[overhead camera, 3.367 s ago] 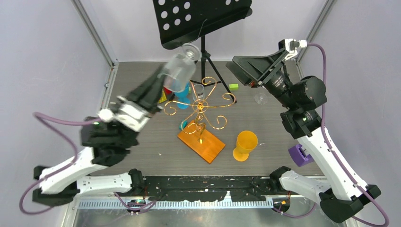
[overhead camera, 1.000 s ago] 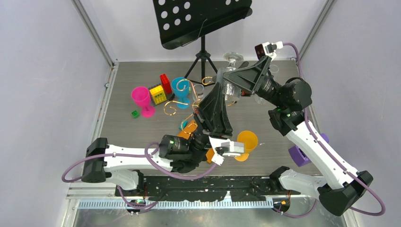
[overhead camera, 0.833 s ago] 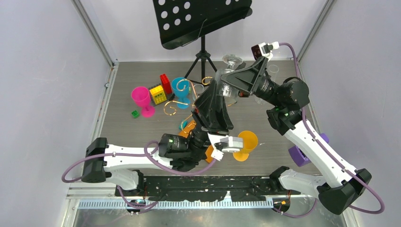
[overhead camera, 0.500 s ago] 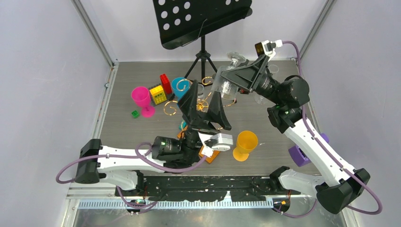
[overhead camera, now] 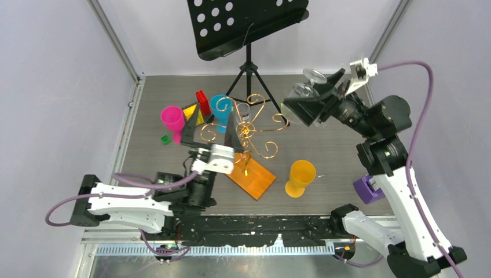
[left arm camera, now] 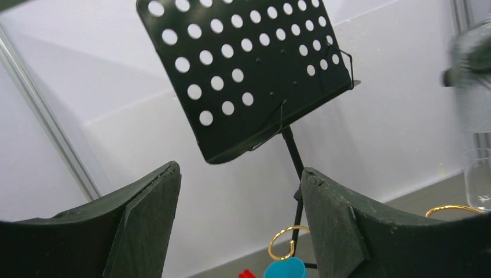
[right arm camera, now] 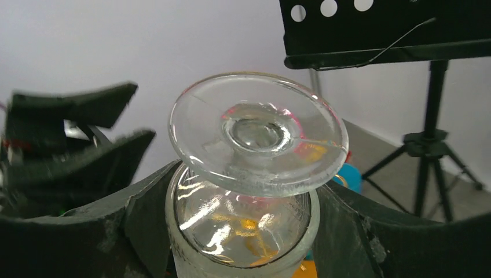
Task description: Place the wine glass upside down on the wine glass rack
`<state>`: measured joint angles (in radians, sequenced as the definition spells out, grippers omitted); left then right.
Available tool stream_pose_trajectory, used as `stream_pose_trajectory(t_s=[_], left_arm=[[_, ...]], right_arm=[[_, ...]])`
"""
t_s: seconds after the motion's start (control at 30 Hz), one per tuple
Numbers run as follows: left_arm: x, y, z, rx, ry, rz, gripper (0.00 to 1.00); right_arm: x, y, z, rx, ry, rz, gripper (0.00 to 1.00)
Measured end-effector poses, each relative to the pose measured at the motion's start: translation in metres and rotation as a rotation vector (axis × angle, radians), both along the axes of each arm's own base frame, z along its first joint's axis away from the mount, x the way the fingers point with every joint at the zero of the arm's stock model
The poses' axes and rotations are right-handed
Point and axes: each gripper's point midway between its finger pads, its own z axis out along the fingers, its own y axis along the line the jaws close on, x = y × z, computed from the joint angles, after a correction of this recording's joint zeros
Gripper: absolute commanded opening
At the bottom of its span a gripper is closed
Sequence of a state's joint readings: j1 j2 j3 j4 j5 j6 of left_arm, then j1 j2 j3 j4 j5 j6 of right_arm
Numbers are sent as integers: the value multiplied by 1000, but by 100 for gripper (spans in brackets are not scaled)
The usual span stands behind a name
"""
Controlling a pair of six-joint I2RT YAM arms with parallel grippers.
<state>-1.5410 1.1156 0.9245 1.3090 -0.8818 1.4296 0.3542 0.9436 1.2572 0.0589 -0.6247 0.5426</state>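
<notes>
Top view: the right gripper (overhead camera: 312, 97) is raised at back right, jaws closed around the glass (overhead camera: 302, 91), foot uppermost. The fingers hide most of the bowl. The glass hangs just right of the rack (overhead camera: 250, 128), near its right-hand loop; I can't judge contact from above. The left gripper (overhead camera: 212, 119) stands wide open with nothing in it, in front of the rack's left loops, and partly covers a yellow block (overhead camera: 190, 110).

Left wrist: two fingers with a clear gap between them, and the music stand (left arm camera: 249, 75) beyond. Two gold loops show, and a blue cup (left arm camera: 286, 269) is cut off at the bottom edge. There is a blur at the right edge (possibly the glass, I can't tell).

Right wrist: the foot fills the centre and the bowl is clamped between both pads, its rim out of frame below. The left gripper is a dark smear at left.
</notes>
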Motion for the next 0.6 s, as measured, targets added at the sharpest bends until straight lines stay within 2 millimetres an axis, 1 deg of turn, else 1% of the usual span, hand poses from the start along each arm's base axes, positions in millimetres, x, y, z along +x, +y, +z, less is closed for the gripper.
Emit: stream_pose_trajectory(t_s=[0.13,0.2,0.3,0.33,0.37,0.4,0.47,0.6], left_arm=[[3,26,-3,-91,94,-46,77],[4,38,-6,-139,148,-100,77],[4,51,-9,-190,204,-166,77],[4,54,-12,-197,225,-184,77],[4,52,-17,-195,245,-202,77],[5,61,-15,-222,257,-209,78],[7,63,-18,-227,289,-222,79],[10,54,-29,-186,357,-251,80]], right_arm=[[-22,-13,-13,-160,-189,-50,5],[-32,-18,-30,-241,-265,-56,5],[-45,-23,-51,-332,-332,-49,5],[-47,-23,-54,-352,-344,-41,5],[-48,-22,-59,-375,-357,-28,5],[-49,-21,-64,-395,-360,-15,5],[-47,-18,-77,-430,-343,19,5],[-43,-11,-103,-472,-305,83,5]])
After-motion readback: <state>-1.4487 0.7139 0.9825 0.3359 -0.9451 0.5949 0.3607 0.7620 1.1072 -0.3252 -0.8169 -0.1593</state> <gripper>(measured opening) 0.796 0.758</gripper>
